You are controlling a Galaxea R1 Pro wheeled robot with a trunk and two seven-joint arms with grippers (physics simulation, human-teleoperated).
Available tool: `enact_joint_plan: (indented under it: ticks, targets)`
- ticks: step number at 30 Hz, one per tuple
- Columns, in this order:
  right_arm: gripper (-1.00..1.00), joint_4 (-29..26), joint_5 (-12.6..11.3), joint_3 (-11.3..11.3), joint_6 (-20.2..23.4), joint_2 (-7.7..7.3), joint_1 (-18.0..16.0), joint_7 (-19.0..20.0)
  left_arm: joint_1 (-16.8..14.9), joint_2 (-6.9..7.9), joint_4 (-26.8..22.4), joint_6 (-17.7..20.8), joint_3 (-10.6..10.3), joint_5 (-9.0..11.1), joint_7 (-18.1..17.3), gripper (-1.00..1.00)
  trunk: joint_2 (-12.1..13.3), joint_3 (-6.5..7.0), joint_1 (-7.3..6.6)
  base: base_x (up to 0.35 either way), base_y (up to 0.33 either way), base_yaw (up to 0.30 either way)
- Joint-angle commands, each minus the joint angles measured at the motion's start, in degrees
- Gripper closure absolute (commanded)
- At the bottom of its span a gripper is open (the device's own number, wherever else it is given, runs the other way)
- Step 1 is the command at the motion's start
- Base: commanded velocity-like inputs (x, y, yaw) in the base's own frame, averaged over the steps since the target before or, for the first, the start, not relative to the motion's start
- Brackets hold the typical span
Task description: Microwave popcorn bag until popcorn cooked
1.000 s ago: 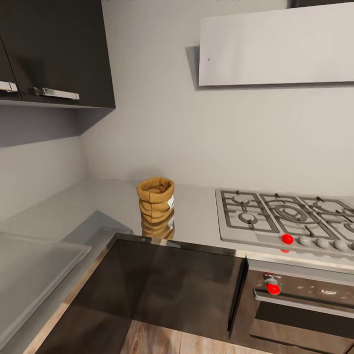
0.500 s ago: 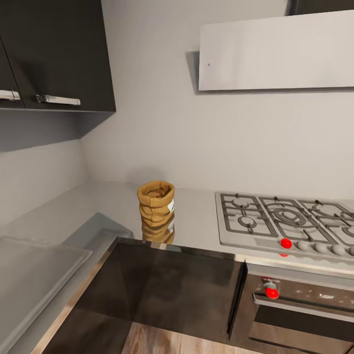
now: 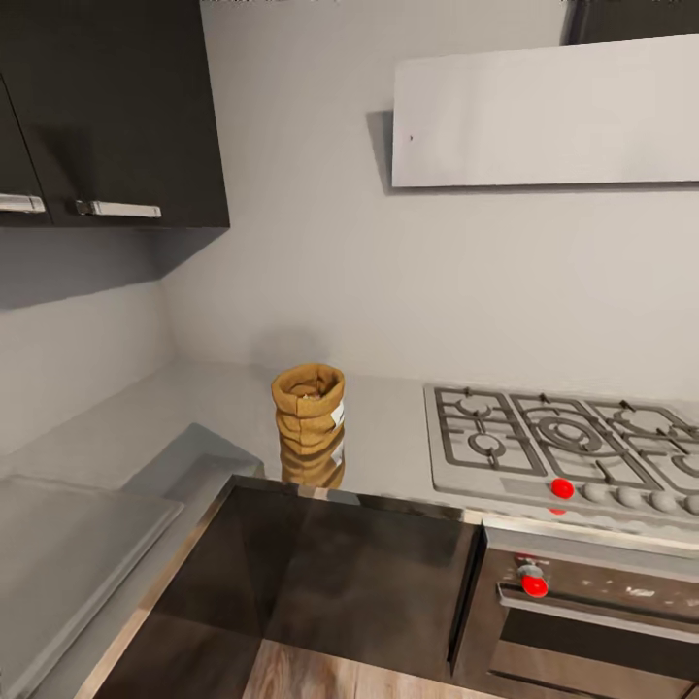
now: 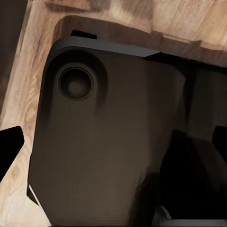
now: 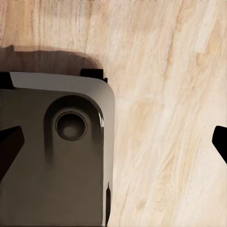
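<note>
You are looking across a corner of the kitchen. Pale grey walls (image 3: 320,272) are meeting behind the grey countertop (image 3: 194,408), which is running along the back wall and turning toward you on the left side. Dark cabinets (image 3: 116,107) are hanging at the upper left, and a white hood (image 3: 544,112) is sitting on the wall at the upper right. Below the countertop's front edge a dark cabinet front (image 3: 330,573) is facing you, with the oven (image 3: 592,621) beside it on the right and a strip of wood floor (image 3: 320,680) showing beneath.

The gas hob (image 3: 563,447) is lying set into the countertop at the right, with a red knob (image 3: 562,487) on its front edge and another (image 3: 534,585) on the oven panel.

The bag (image 3: 309,408) is standing upright on the countertop, just left of the hob and near the countertop's front edge, its rolled rim open upward and its reflection showing on the surface in front of it. Something pale is showing inside the rim, too small to make out.

In the left wrist view, the left gripper (image 4: 113,146) is hanging over the robot's dark base (image 4: 109,142) and the floor, its fingertips standing wide apart and holding nothing. In the right wrist view, the right gripper (image 5: 113,142) is likewise spread wide and empty above the base and the floor.
</note>
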Motion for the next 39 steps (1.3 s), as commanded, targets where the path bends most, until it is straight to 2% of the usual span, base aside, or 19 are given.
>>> enact_joint_plan:
  ticks: [1,34,39]
  targets:
    - [-1.00,0.2,0.4,-0.5,-0.3,-0.02,-0.1,0.1,0.0,-0.02,0.0,-0.1,0.2,0.3,-0.1,-1.00,0.4,0.13,-0.23,0.000,0.000,0.000]
    - [-1.00,0.2,0.3,-0.4,0.0,0.13,-0.1,0.2,0.0,-0.02,-0.2,-0.1,0.2,0.3,-0.1,-1.00,13.6,6.05,-7.47,0.000,0.000,0.000]
    - [-1.00,0.2,0.3,-0.4,0.0,0.13,-0.1,0.2,0.0,-0.09,-0.3,-0.1,0.3,0.3,0.1,-1.00,13.6,6.05,-7.47,0.000,0.000,0.000]
